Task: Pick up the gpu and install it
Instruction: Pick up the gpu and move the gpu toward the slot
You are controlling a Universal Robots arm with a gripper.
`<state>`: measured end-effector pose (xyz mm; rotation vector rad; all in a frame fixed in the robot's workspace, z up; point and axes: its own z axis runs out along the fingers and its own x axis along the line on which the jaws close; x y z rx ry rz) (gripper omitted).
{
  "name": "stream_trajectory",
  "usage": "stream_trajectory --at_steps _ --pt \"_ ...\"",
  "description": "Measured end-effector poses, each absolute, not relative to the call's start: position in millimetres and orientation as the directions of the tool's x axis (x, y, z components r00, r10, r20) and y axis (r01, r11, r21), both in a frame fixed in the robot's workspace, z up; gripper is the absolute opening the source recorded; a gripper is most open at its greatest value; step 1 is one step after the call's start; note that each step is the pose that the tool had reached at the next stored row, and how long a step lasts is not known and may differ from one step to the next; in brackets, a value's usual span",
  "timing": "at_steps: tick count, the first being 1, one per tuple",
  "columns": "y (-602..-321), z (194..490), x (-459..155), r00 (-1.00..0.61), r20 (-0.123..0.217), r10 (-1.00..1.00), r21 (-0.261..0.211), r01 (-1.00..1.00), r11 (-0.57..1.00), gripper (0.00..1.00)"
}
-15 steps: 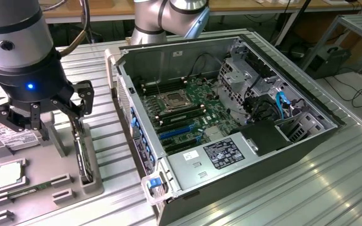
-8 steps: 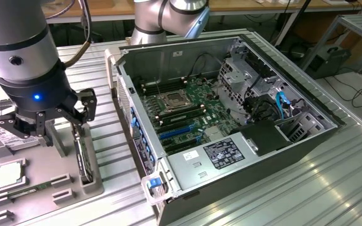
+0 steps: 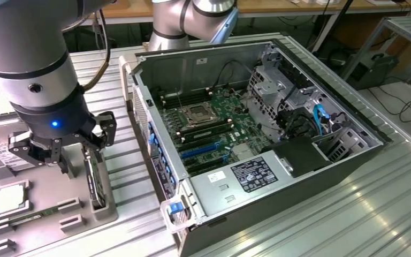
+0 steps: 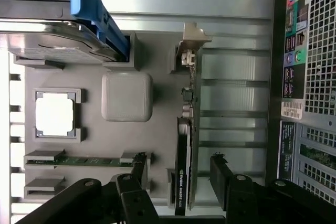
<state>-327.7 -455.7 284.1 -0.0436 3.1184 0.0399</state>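
Wrist view: the gripper (image 4: 179, 174) hangs with fingers spread, straddling the gpu (image 4: 184, 145), which stands on edge in the grey tray (image 4: 160, 98) (beside the computer case (image 4: 320, 51)). This looks like the pick-up step, with nothing gripped yet; a clean grasp calls for fingers square to the thin card.
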Motion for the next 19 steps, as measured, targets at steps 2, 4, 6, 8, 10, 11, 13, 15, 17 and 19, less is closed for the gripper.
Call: stream_trajectory --at_steps 2,4,6,8,10,11,13,15,17,19 --pt "-455.9 280.5 -326.5 -0.999 -0.023 -0.026 0.025 -0.027 0.999 0.6" --pt "-456.1 276.9 -326.2 -1.0 -0.023 -0.02 0.025 -0.021 0.999 0.6" --pt "-456.4 273.2 -326.1 -1.0 -0.023 -0.011 0.025 -0.011 1.0 0.6" --pt "-456.4 269.7 -325.9 -1.0 -0.023 0.002 0.025 0.002 1.0 0.6" --pt "-456.4 265.9 -325.6 -1.0 -0.023 0.009 0.025 0.009 1.0 0.6" --pt "-456.2 264.1 -325.5 -1.0 -0.023 0.011 0.025 0.01 1.0 0.6" --pt "-455.0 260.5 -325.5 -1.0 -0.023 0.012 0.025 0.011 1.0 0.6" --pt "-454.5 256.1 -325.4 -1.0 -0.023 0.012 0.024 0.011 1.0 0.6" --pt "-454.4 252.0 -325.5 -1.0 -0.023 0.012 0.024 0.011 1.0 0.6" --pt "-454.4 248.2 -325.5 -1.0 -0.023 0.01 0.024 0.01 1.0 0.6"
